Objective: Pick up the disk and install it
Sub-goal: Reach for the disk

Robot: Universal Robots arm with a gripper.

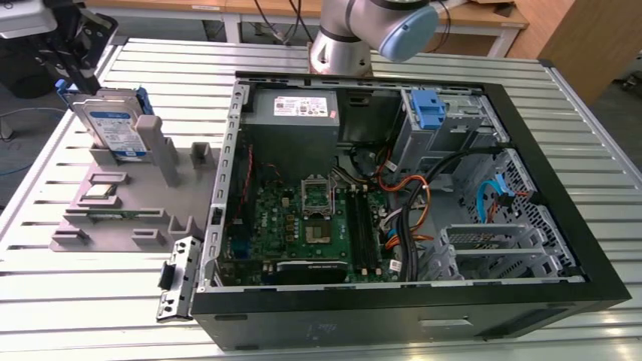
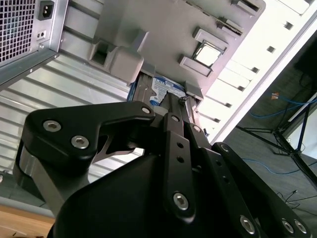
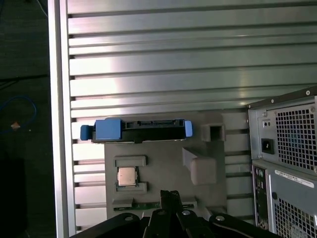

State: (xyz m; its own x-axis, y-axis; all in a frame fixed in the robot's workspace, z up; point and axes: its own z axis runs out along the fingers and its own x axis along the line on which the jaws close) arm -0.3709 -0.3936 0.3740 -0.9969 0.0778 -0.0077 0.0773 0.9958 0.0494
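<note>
The disk (image 1: 113, 124) stands on edge in a slot at the far end of a grey holder block (image 1: 120, 203), on the exterior view's left, outside the computer case. It is silver with a blue-and-white label and blue side rails. My gripper (image 1: 78, 75) hangs just above and behind it, apart from it, shut with nothing between the fingers. In the first wrist view the disk (image 3: 136, 130) shows edge-on past my gripper (image 3: 167, 194). In the second wrist view the disk's label (image 2: 166, 89) peeks out beyond my gripper (image 2: 176, 101).
The open computer case (image 1: 401, 195) lies on the slatted metal table (image 1: 180, 68), with a grey power-supply box (image 1: 304, 109) and a blue bracket (image 1: 428, 109) at the drive bay inside. The holder block also carries a processor chip (image 3: 127, 176) and a memory stick.
</note>
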